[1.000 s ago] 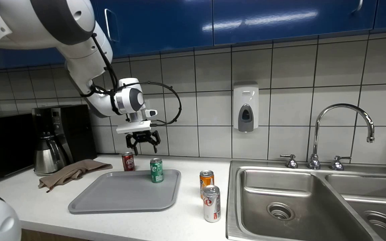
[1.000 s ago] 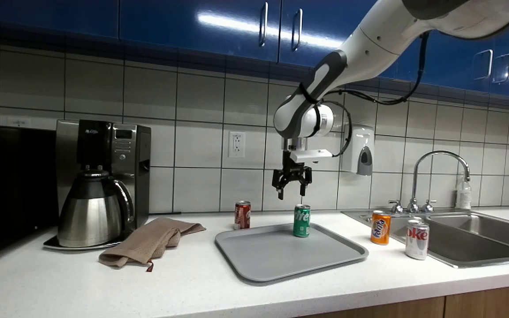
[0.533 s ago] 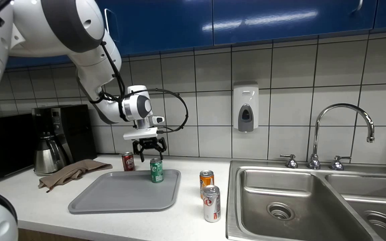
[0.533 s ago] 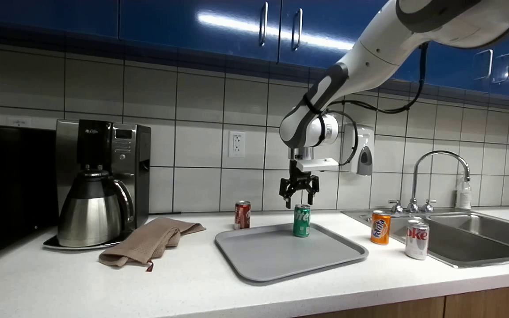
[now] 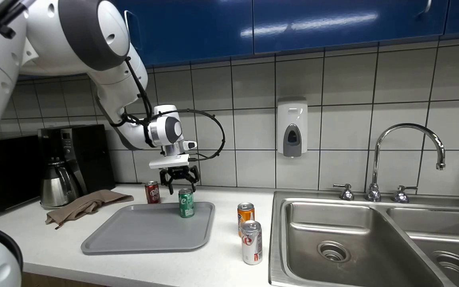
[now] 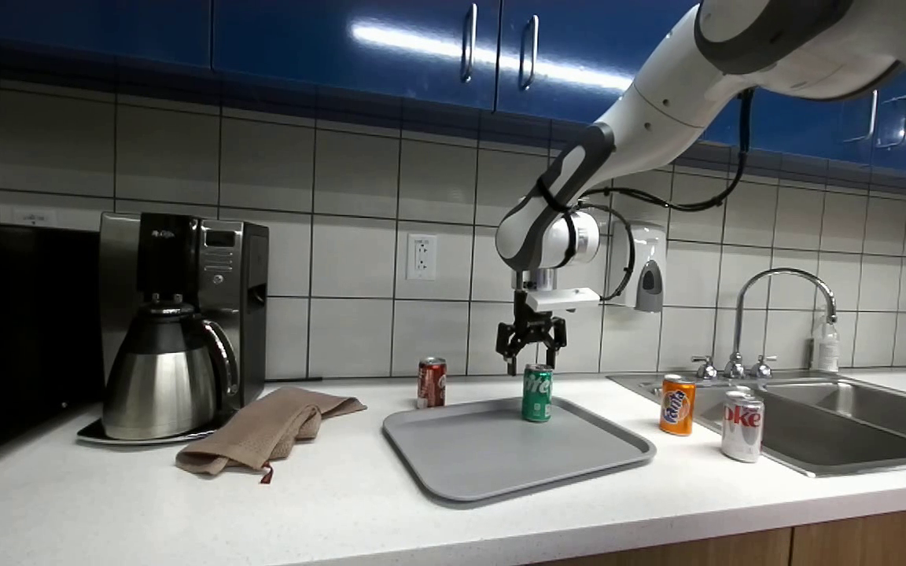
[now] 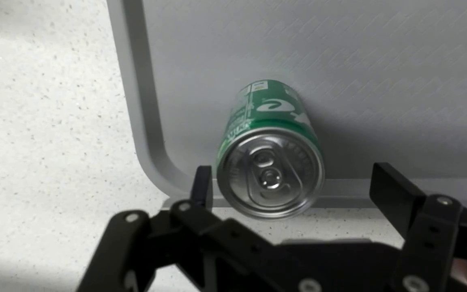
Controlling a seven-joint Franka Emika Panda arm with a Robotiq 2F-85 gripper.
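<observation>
Green can (image 6: 536, 399) stands on a gray tray (image 6: 500, 464) on the white counter (image 6: 303, 511), tiled wall (image 6: 355, 259) behind; tool (image 6: 532, 362) above, jaws apart

- I am in a kitchen.
- A double steel sink (image 5: 377, 243) with curved tap (image 5: 375, 163) is set into my white desk (image 6: 327, 503).
- I see blue cupboards (image 5: 193, 32), wall tiles (image 6: 355, 255), a coffee maker (image 6: 221, 299).

Serving tray (image 5: 142, 235): we count one.
Soda cans: we count four, Sprite can (image 6: 537, 397) on the tray, red can (image 6: 432, 384) behind it, Fanta can (image 6: 677, 405) and silver Coke can (image 6: 742, 428) right of it.
Left of the tray: we see one coffee maker (image 6: 170, 267), one towel (image 6: 268, 432).
Right of the tray: one faucet (image 5: 376, 163), two sink basins (image 5: 321, 235), two tap handles (image 5: 346, 194).
</observation>
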